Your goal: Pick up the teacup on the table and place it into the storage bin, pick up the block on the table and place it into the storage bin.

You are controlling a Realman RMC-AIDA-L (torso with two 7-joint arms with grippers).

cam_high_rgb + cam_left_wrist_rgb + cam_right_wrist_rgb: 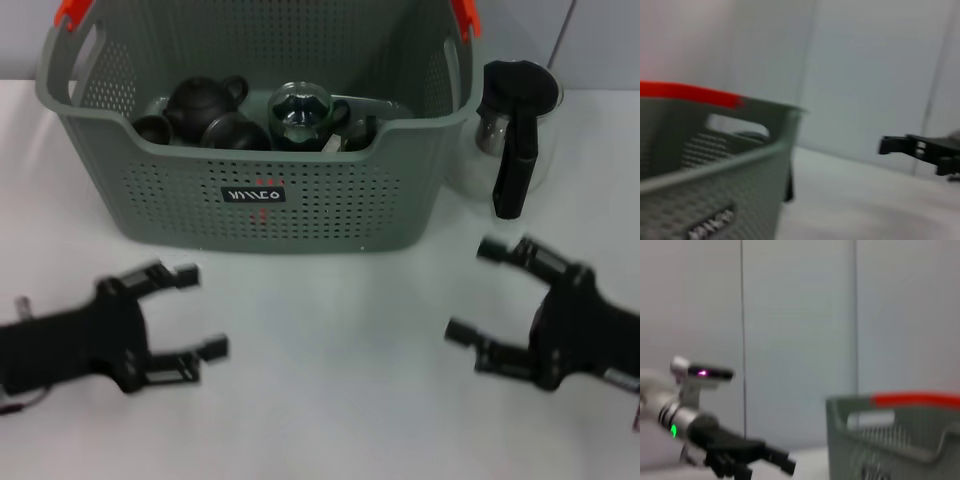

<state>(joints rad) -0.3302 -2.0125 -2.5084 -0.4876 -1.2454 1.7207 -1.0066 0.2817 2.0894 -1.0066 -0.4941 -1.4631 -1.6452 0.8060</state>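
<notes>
On the white table (330, 400) stands the grey-green perforated plastic storage bin (260, 205) with orange handle clips, holding a dark rounded teapot (205, 100), small dark teacups (232, 133) and a glass vessel (300, 112). Beside it sits a glass pitcher with black handle (515, 135). Left gripper (200, 312) and right gripper (470, 290) move above the table in front, jaws spread, empty.

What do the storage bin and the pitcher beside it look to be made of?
The storage bin: likely matte grey-green moulded plastic, going by its perforated walls and orange clips. The pitcher: apparently clear glass, see-through body, with a black, probably plastic, handle.
</notes>
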